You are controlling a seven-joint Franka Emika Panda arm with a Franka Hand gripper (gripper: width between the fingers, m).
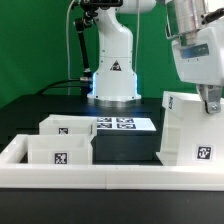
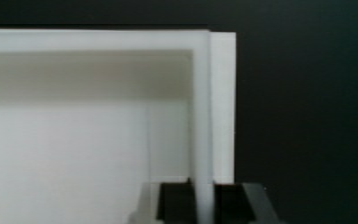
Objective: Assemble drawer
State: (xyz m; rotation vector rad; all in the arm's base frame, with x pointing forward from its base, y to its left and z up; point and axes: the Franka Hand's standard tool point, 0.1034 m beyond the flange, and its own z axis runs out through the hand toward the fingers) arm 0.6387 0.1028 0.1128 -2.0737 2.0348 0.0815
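The fingers [image 2: 181,203] are seen set against both faces of a thin upright wall [image 2: 217,100], so the gripper [image 2: 217,192] is judged to be clamped on it; the hold is taken at the wall's top edge, presumably so that the shell [image 1: 185,135] can be steadied or shifted with its inside left free. The shell is stood on the table [image 1: 125,146] by the edge nearest the exterior camera, toward the corner at the exterior view's right, just behind the rail [image 1: 120,180]; contact with the rail cannot be told. The trays [image 1: 62,150] are kept well apart from the shell, toward the corner at the exterior view's left, with the marker board [image 1: 120,123] further back between. The fingers are cut off in the wrist view, and the shell's inside is blurred
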